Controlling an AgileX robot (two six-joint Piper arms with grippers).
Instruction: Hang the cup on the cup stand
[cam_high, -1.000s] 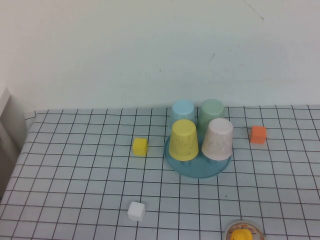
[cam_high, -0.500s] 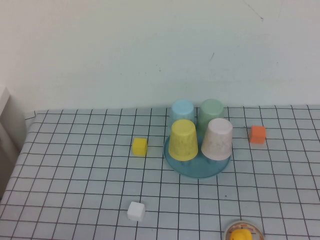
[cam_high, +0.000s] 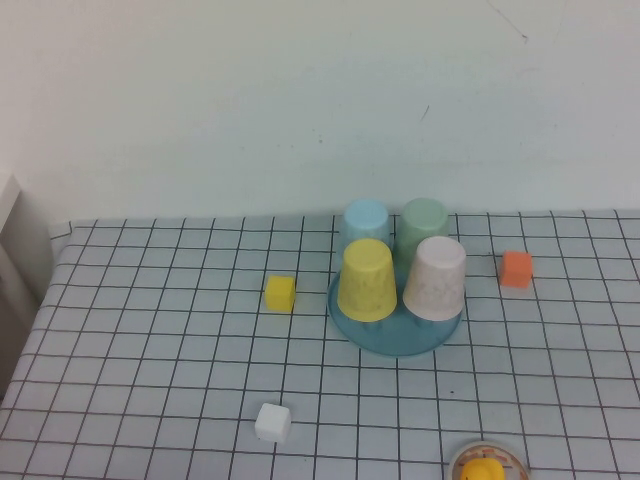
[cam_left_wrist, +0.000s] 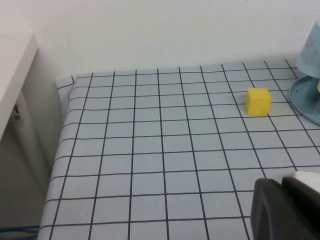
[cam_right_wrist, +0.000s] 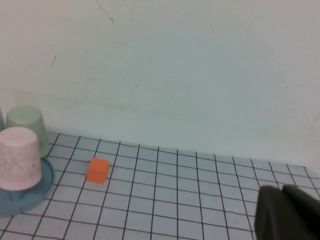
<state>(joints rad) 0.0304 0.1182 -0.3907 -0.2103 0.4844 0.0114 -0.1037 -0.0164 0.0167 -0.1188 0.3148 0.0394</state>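
My left gripper (cam_left_wrist: 285, 210) and right gripper (cam_right_wrist: 285, 212) are both pressed together, holding nothing, the left parked at the near side, the right still moving. The cup (cam_high: 435, 278) sits upside down on the cup stand (cam_high: 395, 335), front right, beside the yellow cup (cam_high: 367, 280). If I reach back in, I could bump it off its peg.

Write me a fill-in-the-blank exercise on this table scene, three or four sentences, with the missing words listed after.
1. The pink cup sits upside down on the ____ cup stand.
2. Left of the pink cup on the stand is the ____ cup.
3. The cube right of the stand is ____.
4. The left gripper and right gripper, both clear of the cups, are ____.

Missing words: teal; yellow; orange; shut
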